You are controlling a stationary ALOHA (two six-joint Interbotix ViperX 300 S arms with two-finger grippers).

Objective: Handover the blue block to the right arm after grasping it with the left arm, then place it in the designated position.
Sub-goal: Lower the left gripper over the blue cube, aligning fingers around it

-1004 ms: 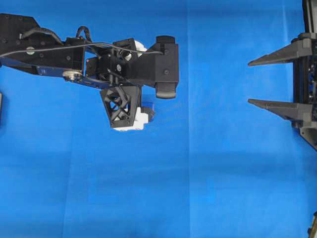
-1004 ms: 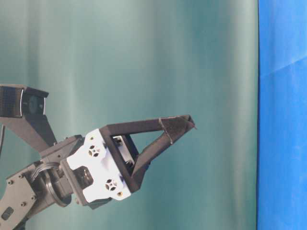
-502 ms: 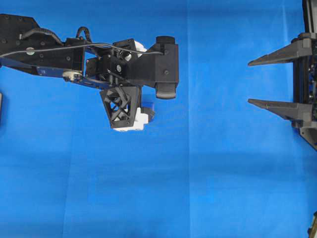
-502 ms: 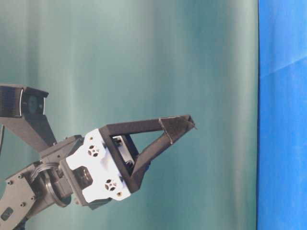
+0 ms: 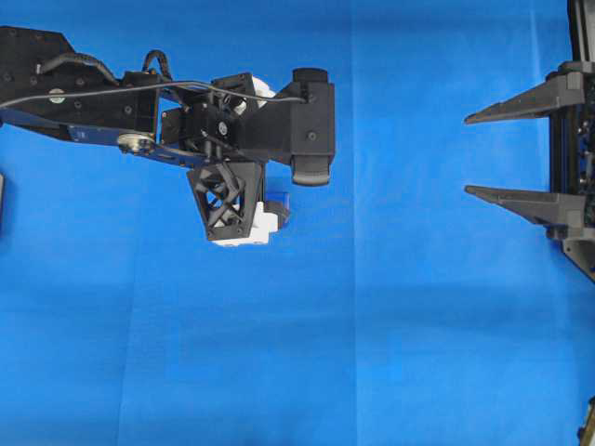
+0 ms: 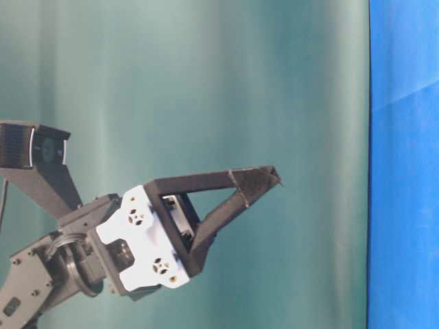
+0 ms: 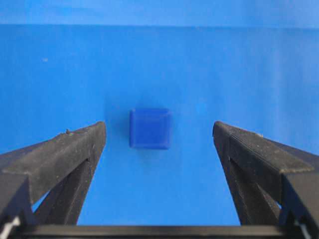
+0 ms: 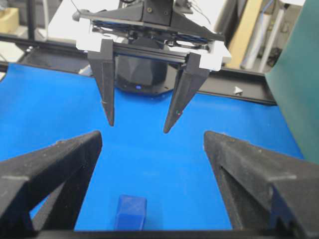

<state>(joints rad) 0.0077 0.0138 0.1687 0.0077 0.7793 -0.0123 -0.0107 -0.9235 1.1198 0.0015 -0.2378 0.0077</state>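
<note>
The blue block [image 7: 150,128] lies flat on the bright blue cloth [image 7: 164,59]. My left gripper [image 7: 158,130] points down over it and is open, with one finger on each side of the block and clear of it. It stands above the cloth, as the side view shows [image 6: 271,175]. From the right wrist view the block [image 8: 131,211] sits low in the frame, below the left arm's two fingers [image 8: 108,117]. My right gripper [image 5: 468,154] waits at the right edge of the cloth. It is open and empty [image 8: 152,135], facing the left arm.
A teal-green backdrop [image 6: 206,82] stands along one side of the cloth [image 6: 405,164] and shows again as a green panel [image 8: 299,74]. A black frame rail [image 8: 249,87] and lab clutter lie behind the left arm's base.
</note>
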